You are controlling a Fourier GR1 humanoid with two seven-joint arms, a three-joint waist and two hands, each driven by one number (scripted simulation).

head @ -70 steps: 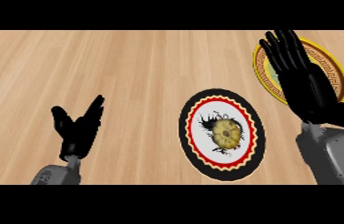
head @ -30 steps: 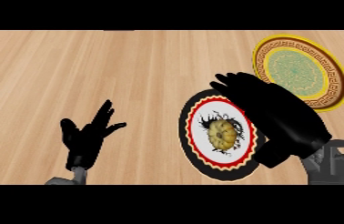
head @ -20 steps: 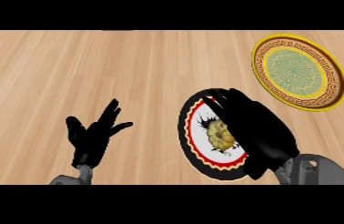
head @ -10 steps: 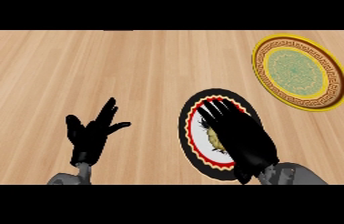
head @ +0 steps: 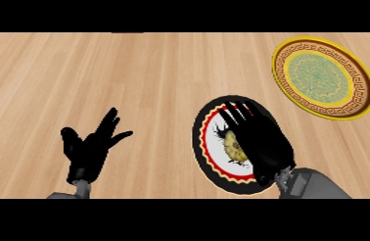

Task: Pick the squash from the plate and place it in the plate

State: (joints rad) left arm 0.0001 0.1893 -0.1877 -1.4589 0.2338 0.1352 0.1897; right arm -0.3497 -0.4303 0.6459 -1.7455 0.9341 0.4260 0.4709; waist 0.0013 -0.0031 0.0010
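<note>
Squash (head: 233, 146) sits in the middle of the black-rimmed plate (head: 206, 122), the one with the red scalloped ring and white centre, low in my head view. My right hand (head: 259, 137) is lying right over it, palm down, fingers stretched out long toward the plate's far rim, covering the squash's right side so I only see its yellow, bumpy left part peeking out. Those fingers look straight rather than wrapped, so I read that hand as wide and holding nothing; whether the palm touches the squash I cannot tell from here. The grey forearm comes in from the lower right corner. Over on the left, my left hand (head: 92, 149) rests above the wooden worktop (head: 145, 73), fingers spread and pointing up, thumb out to the side, well apart from both plates. The second plate (head: 318, 77), gold-rimmed with a green patterned centre, sits at the upper right, near the black one but not touching it.
</note>
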